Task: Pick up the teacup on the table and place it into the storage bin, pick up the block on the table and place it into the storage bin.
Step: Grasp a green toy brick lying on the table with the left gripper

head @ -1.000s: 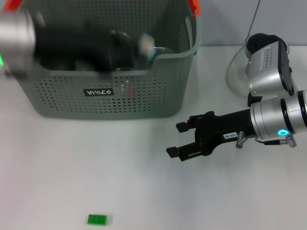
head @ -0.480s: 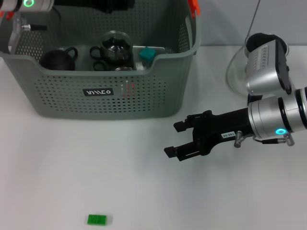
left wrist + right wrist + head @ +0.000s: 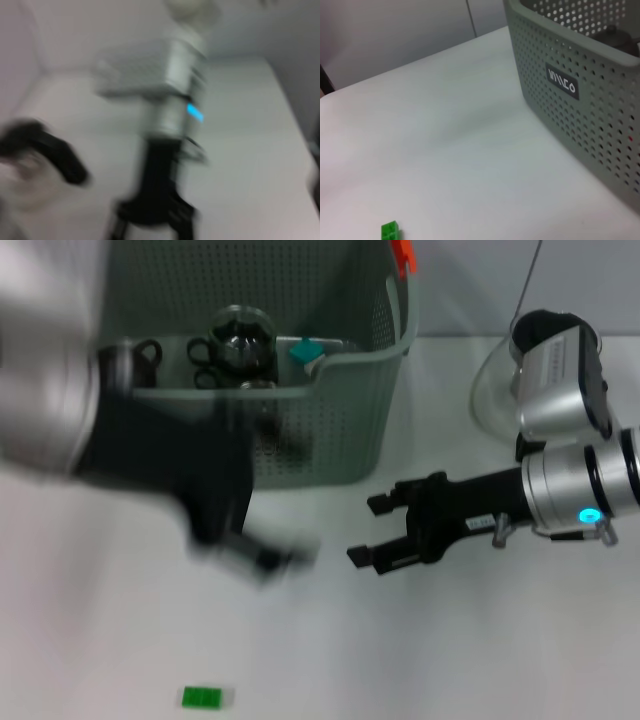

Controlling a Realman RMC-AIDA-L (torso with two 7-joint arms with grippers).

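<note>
The grey-green perforated storage bin [image 3: 345,430] stands at the back of the table, and its label side shows in the right wrist view [image 3: 580,105]. Inside it lie a dark teacup [image 3: 148,348], a glass pot [image 3: 238,332] and a teal piece [image 3: 305,352]. A small green block [image 3: 202,698] lies on the table near the front edge and also shows in the right wrist view [image 3: 390,231]. My left gripper [image 3: 262,555] is a blur well above the table in front of the bin. My right gripper [image 3: 372,530] is open and empty, right of the bin's front corner.
A clear round dish [image 3: 495,390] sits at the back right behind my right arm [image 3: 560,490]. The left wrist view shows my right arm [image 3: 172,105] and a clear glass item with a black handle, blurred. An orange handle clip [image 3: 402,254] sticks up on the bin's right rim.
My left arm has swung from above the bin's back left down and across its front, out over the table. The right arm has hardly moved.
</note>
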